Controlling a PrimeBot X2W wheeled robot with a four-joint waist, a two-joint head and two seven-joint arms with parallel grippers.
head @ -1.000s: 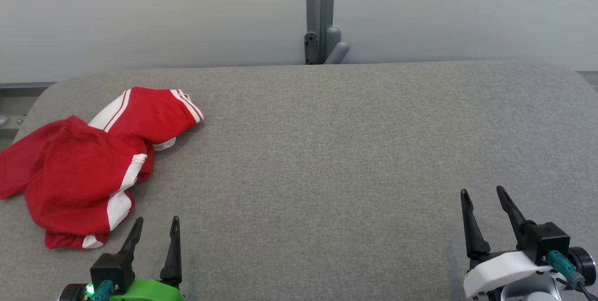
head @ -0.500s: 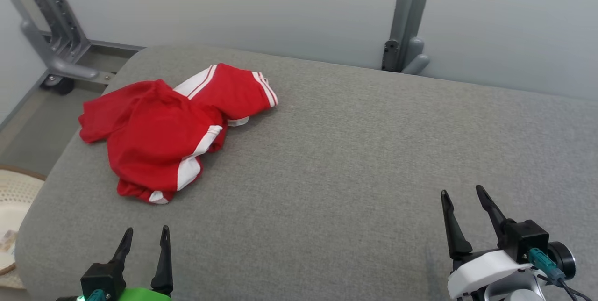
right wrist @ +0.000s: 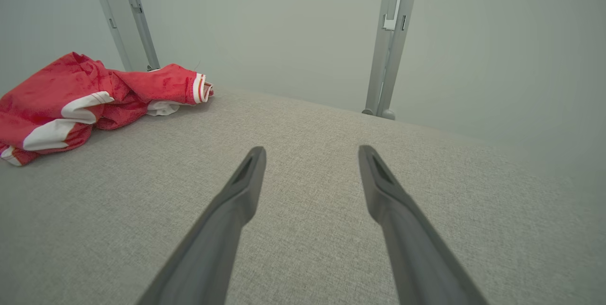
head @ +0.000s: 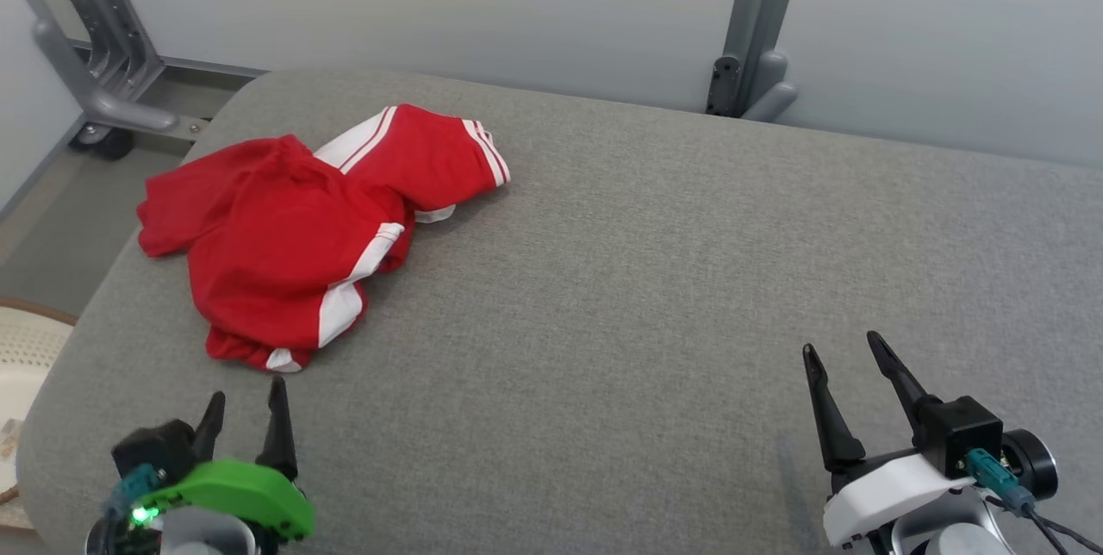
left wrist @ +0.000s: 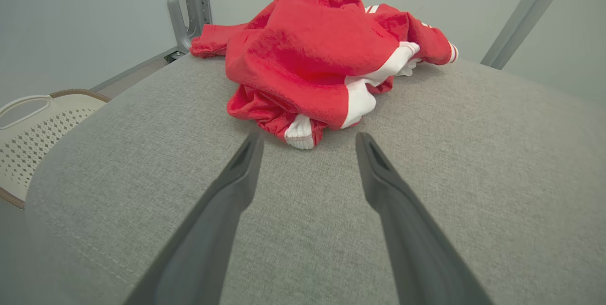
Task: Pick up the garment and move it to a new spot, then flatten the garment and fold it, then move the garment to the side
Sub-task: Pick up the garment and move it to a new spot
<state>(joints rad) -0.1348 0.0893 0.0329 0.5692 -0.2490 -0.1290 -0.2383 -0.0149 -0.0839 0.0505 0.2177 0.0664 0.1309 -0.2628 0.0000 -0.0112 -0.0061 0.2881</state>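
The left claw (head: pixel 246 395) is open and empty, just beside the crumpled red cloth garment with white stripes (head: pixel 276 253), which lies on the grey fabric table (head: pixel 646 279). The right claw (head: pixel 842 344), also open, is well apart from this garment.

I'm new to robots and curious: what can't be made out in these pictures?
Red garment: bunched on itself in every view, so its type and underside are hidden.
Perforated basket: cut by the left wrist view's left edge; contents unseen.
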